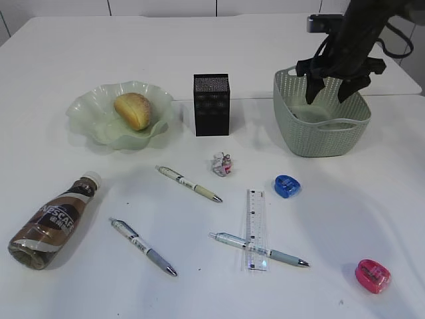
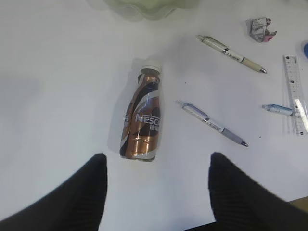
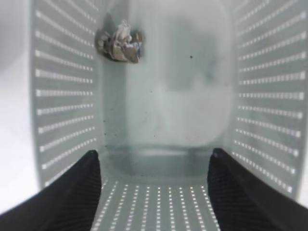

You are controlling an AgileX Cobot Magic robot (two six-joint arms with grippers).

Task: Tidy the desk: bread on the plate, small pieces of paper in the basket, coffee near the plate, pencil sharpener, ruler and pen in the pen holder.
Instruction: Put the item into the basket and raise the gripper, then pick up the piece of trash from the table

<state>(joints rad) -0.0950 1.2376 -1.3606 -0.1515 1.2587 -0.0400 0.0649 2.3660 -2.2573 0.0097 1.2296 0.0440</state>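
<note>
My right gripper [image 1: 329,93] hangs open just above the sage-green basket [image 1: 322,136]. In the right wrist view a grey crumpled paper ball [image 3: 119,44] lies loose inside the basket [image 3: 67,96], far from the fingers [image 3: 84,187]. A white and red paper ball [image 1: 222,163] sits on the desk. The bread [image 1: 133,110] rests in the wavy green plate [image 1: 86,109]. The coffee bottle [image 2: 143,122] lies on its side ahead of my open, empty left gripper [image 2: 156,161]. The ruler [image 1: 255,229] crosses one pen [image 1: 259,249]. The black pen holder [image 1: 211,104] stands upright.
Two more pens [image 1: 188,183] [image 1: 143,246] lie on the white desk [image 1: 345,219]. A blue pencil sharpener [image 1: 287,186] sits in front of the basket, and a pink one [image 1: 372,276] lies near the front right corner.
</note>
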